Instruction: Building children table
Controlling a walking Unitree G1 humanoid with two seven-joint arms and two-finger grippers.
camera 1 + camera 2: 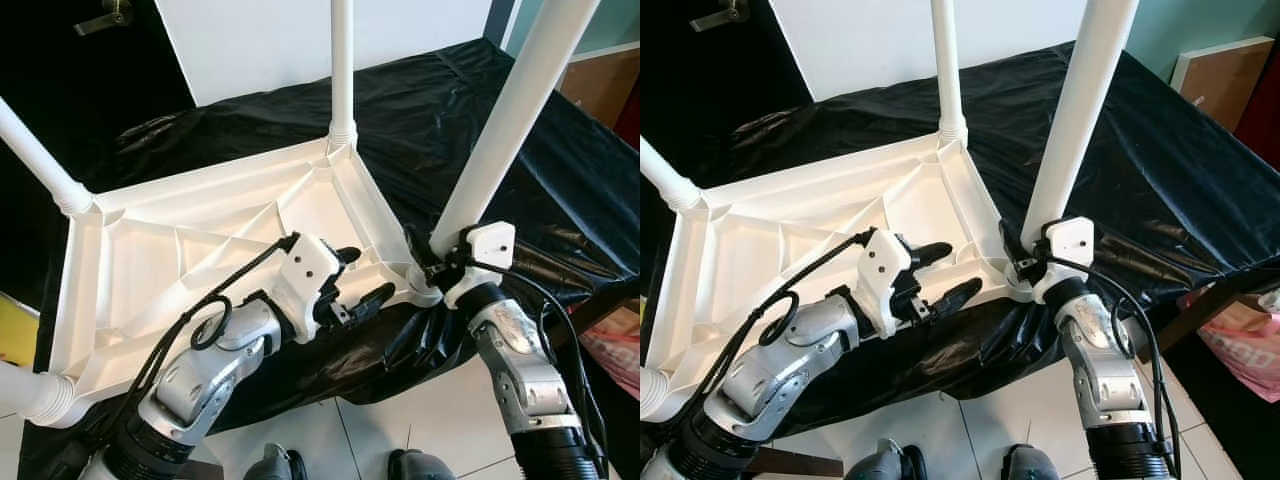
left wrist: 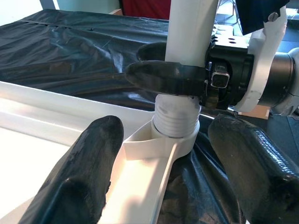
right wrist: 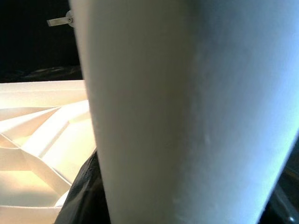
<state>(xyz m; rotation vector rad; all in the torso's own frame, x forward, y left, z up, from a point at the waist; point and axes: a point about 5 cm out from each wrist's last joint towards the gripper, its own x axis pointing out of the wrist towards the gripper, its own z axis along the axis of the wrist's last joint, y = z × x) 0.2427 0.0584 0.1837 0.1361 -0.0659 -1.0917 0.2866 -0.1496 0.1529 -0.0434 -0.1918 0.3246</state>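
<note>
Left eye view looks down on a white plastic tabletop (image 1: 190, 250) lying upside down on a black sheet (image 1: 480, 110) that covers a bench. 4 white legs stand up from its corners: one at the far corner (image 1: 342, 60), one at the far left (image 1: 35, 155), one at the near left (image 1: 25, 392), and one at the near right corner (image 1: 510, 110), which leans toward the right.

The right gripper (image 2: 173, 70) is clamped around that near right leg just above its threaded base, where it enters the corner socket (image 2: 175, 140). In the left wrist view one black finger (image 2: 163, 77) curls across the front of the leg, touching it. The right wrist view is taken up by the leg (image 3: 187, 112) at close range, with the ribbed underside of the tabletop to one side.

The left gripper (image 1: 355, 282) sits over the near edge of the tabletop, just left of the socket. Its 2 fingers are spread wide and hold nothing.

White floor tiles (image 1: 350, 440) lie below the bench edge.
</note>
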